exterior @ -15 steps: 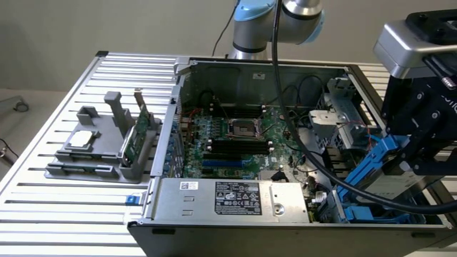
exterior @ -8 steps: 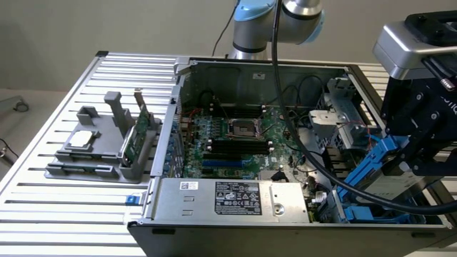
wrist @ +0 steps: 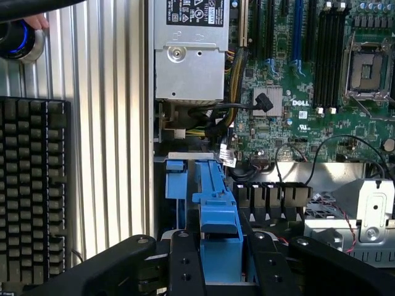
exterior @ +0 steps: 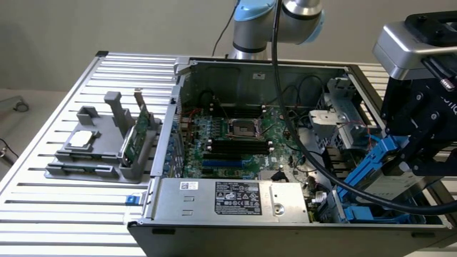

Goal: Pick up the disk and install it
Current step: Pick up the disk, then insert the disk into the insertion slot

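The disk hangs tilted over the open computer case's right end in the exterior view, its silver-grey body edged by a blue bracket. My gripper is shut on it from above. In the wrist view the blue bracket of the disk runs between my two black fingers, and my gripper holds it above the drive bay at the case's edge. The disk's label face is partly visible.
The case lies open on a slatted metal table, showing motherboard and power supply. A grey stand at the exterior view's left holds a green card and a chip. A black cable crosses the case. A keyboard lies beside it.
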